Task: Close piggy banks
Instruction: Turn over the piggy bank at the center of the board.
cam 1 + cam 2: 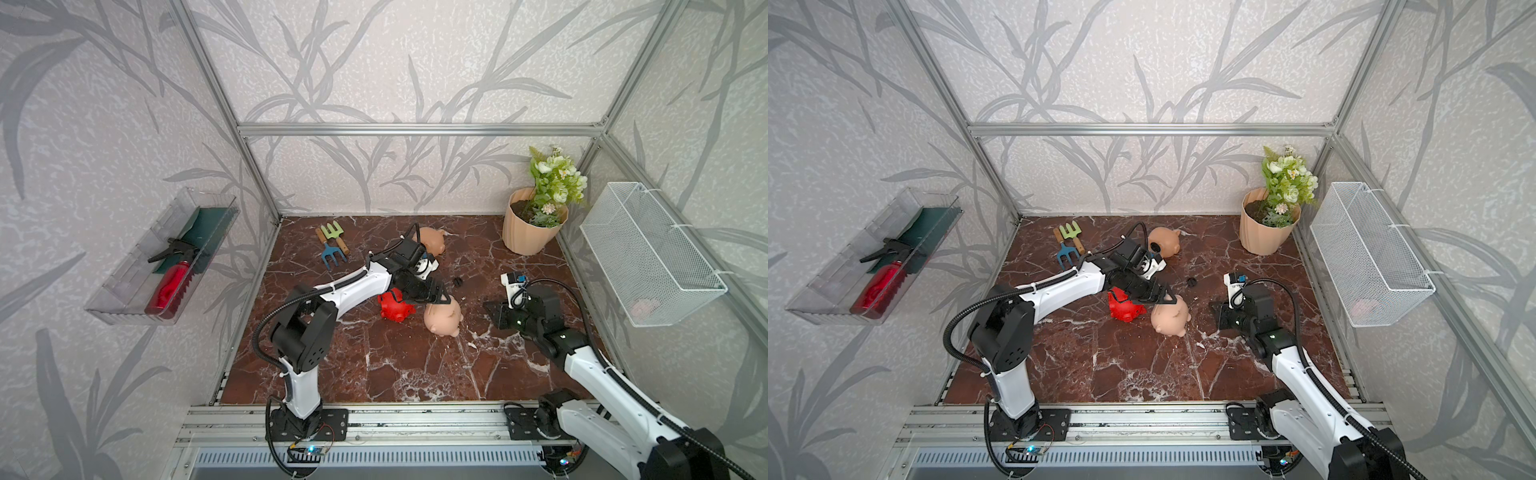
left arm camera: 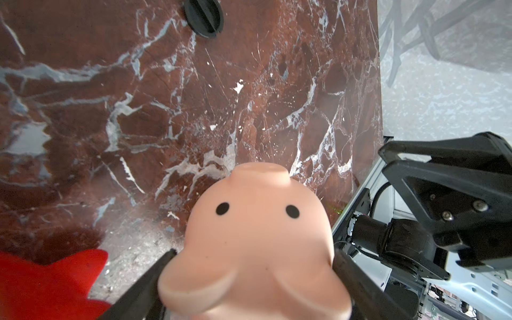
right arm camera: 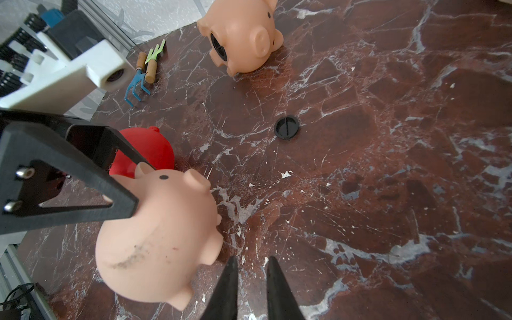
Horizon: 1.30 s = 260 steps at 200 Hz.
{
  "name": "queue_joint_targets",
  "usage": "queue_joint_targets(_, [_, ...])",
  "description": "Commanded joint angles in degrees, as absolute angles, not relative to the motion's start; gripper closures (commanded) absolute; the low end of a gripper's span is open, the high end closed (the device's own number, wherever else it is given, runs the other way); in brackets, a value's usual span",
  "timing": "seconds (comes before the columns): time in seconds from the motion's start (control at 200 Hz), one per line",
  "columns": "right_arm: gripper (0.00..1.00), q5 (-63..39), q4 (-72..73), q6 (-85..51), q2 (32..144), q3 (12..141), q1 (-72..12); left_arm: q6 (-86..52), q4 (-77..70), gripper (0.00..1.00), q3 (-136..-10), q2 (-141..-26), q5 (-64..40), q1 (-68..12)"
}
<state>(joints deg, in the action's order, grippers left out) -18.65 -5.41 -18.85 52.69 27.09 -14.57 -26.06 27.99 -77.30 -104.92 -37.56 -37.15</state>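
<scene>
Seeing the left fingers (image 2: 141, 291) clamped tight on the near peach piggy bank (image 2: 255, 235), one finger each side of its head right by the ears, with the snout aimed away from that wrist. Sits roughly mid-desk (image 1: 374, 374) in both top views; can't tell whether lifted a hair or resting on the marble. Got the red piggy bank (image 1: 395, 308) just beside it on the left arm's side, partly tucked under that arm's wrist. Spotting the far peach piggy bank (image 3: 241, 36) toward the back wall, tipped on its side with the round belly hole facing the right wrist camera; can't tell if plugged or not. Also a lone black plug (image 3: 286, 127) flat on the desk between the two peach ones, touching neither. As for the right fingers (image 3: 230, 288): parted just a crack, gripping nothing, hovering low over bare marble near the clamped pig's feet. Over in the back right corner, a ribbed flower pot (image 1: 530, 237) with green and white blooms, well apart from all the pigs.
</scene>
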Motion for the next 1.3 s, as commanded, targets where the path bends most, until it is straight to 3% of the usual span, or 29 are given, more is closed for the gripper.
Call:
queue_joint_targets(0.0, [0.79,-20.4,-3.6,-19.5,53.1,29.0,-14.3,-27.2,25.8,0.26,-75.1,-101.4,-39.9,-37.8])
queue_joint_targets(0.435, [0.79,-21.5,-2.5,-20.6,54.3,28.6,-14.3,-19.6,34.0,0.26,-72.9,-101.5,-36.1,-37.2])
queue_joint_targets(0.735, [0.79,-21.9,-1.8,-20.9,54.9,28.5,-14.3,-16.1,35.8,0.24,-71.4,-102.2,-38.2,-32.4])
queue_joint_targets(0.99, [0.79,-22.0,-1.5,-20.7,55.0,28.6,-14.3,-13.5,36.8,0.10,-70.8,-102.6,-38.7,-28.9])
queue_joint_targets(1.294, [0.79,-22.6,-1.6,-20.7,55.7,29.0,-14.3,-10.6,39.5,0.08,-72.9,-105.4,-38.4,-26.1])
